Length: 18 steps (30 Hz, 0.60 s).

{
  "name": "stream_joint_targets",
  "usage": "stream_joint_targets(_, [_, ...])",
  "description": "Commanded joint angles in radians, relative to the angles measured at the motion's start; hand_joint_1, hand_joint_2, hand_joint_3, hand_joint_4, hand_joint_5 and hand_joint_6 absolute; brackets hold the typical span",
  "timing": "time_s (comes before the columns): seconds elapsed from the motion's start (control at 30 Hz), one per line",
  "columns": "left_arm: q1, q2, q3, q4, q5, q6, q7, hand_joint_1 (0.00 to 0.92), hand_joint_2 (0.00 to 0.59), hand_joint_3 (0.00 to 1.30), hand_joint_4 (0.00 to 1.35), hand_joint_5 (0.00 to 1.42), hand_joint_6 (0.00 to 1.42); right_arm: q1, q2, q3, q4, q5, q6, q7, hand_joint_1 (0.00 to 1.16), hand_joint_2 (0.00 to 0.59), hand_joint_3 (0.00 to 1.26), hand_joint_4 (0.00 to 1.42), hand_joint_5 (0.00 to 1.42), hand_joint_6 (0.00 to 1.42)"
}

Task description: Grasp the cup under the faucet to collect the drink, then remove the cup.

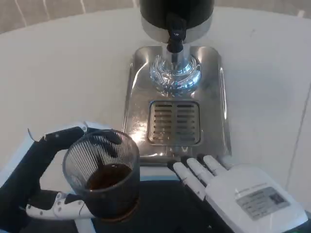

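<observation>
A ribbed clear glass cup (104,172) with dark drink in its bottom is held in the air at the left front, off the tray. My left hand (51,182) holds it, fingers wrapped around its far side and thumb along its near base. The black faucet (175,31) of the drink dispenser (177,14) hangs at the top centre, over the steel drip tray (138,87) and its slotted grate (174,122), with nothing under it. My right hand (233,187) lies flat at the tray's near edge, fingers stretched out and holding nothing.
The dispenser's shiny chrome base (175,73) stands on the back of the tray. White table (58,73) spreads to the left and right of the tray. A dark surface (160,204) lies along the near edge beneath the cup and hands.
</observation>
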Motion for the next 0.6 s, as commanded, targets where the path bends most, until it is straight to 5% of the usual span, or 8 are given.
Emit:
stream_joint_targets(0.03, [0.005, -0.011, 0.000, -0.021, -0.018, -0.031, 0.000, 0.609, 0.000, 0.95, 1.12, 1.27, 0.45, 0.036, 0.124, -0.004, -0.013, 0.015, -0.016, -0.007, 0.26, 0.494, 0.00, 0.00, 0.00, 0.00])
stream_joint_targets(0.6, [0.026, -0.014, -0.002, -0.035, -0.015, -0.025, -0.003, 0.609, 0.000, 0.95, 1.12, 1.27, 0.45, 0.015, 0.123, 0.003, -0.013, 0.003, 0.014, 0.007, 0.27, 0.494, 0.00, 0.00, 0.00, 0.00])
